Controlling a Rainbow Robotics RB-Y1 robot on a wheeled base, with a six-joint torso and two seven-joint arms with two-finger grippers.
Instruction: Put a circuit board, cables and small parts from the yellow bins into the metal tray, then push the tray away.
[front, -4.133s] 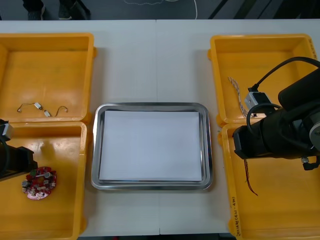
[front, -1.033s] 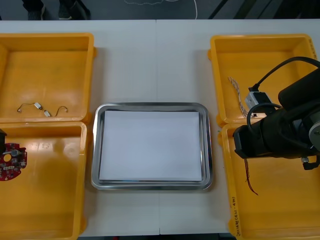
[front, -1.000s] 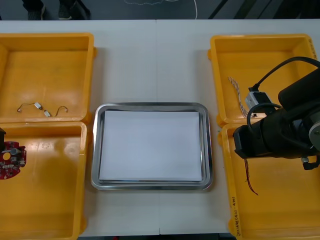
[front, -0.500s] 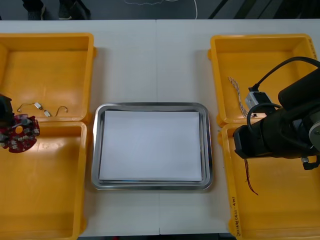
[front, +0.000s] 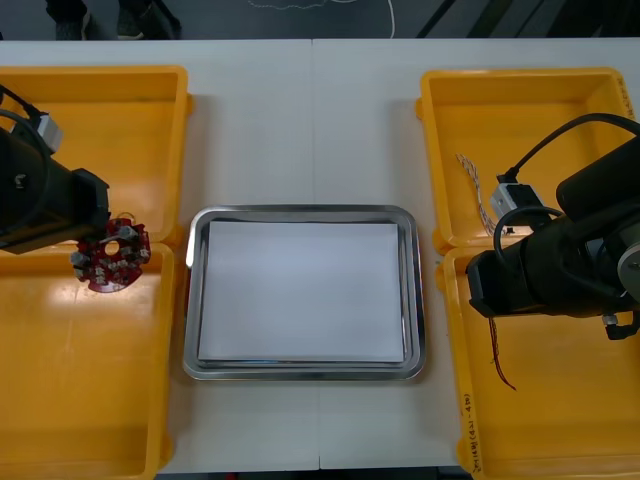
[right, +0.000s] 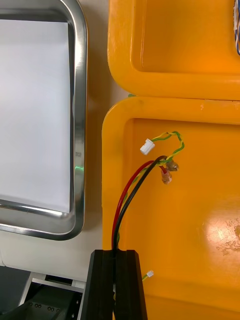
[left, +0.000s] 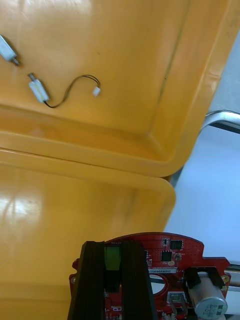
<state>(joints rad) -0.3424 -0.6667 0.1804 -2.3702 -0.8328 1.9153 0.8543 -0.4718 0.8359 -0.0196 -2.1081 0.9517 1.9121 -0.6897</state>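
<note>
My left gripper (front: 92, 243) is shut on the round red circuit board (front: 112, 258), held above the wall between the two left yellow bins (front: 60, 330), close to the metal tray (front: 305, 214). In the left wrist view the fingers (left: 95, 280) clamp the board (left: 172, 267) at its edge. My right gripper (right: 117, 280) is shut on the red and black cable (right: 142, 172), whose free end lies in the near right bin (right: 200, 210). In the front view that gripper (front: 492, 305) hangs over the near right bin (front: 560, 400).
The tray is white inside and lies between the bins. Small metal parts (left: 37, 90) with thin wires lie in the far left bin (front: 100, 130). A twisted blue and white cable (front: 474, 190) lies in the far right bin (front: 520, 110).
The left gripper has carried the circuit board up out of the near left bin and rightward toward the tray. The right arm has not moved.
</note>
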